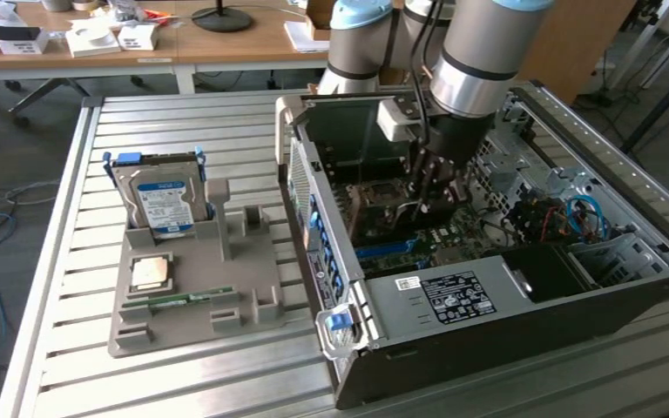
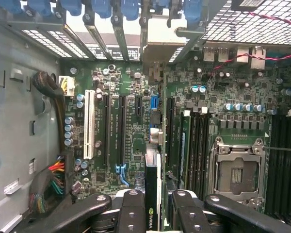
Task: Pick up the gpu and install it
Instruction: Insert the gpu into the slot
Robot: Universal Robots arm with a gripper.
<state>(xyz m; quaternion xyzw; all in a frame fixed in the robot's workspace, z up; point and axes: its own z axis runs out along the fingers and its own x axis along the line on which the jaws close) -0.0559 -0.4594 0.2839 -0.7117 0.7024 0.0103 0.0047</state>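
My gripper [image 2: 155,196] is shut on the gpu [image 2: 153,182], a thin black card seen edge-on with a green logo between the two black fingers [image 2: 131,204]. The card's silver bracket [image 2: 157,53] points toward the case's rear slot openings. The card hangs just above the green motherboard [image 2: 131,145], lined up along the long black expansion slots. In the exterior view the gripper [image 1: 430,193] reaches down inside the open computer case [image 1: 451,296], over the motherboard's middle.
A grey parts tray [image 1: 195,287] lies at the exterior view's left of the case, holding a blue-labelled hard drive [image 1: 163,205], a processor chip [image 1: 152,273] and a green memory stick [image 1: 184,300]. An empty processor socket [image 2: 235,172] and cable bundles [image 2: 51,179] flank the slots.
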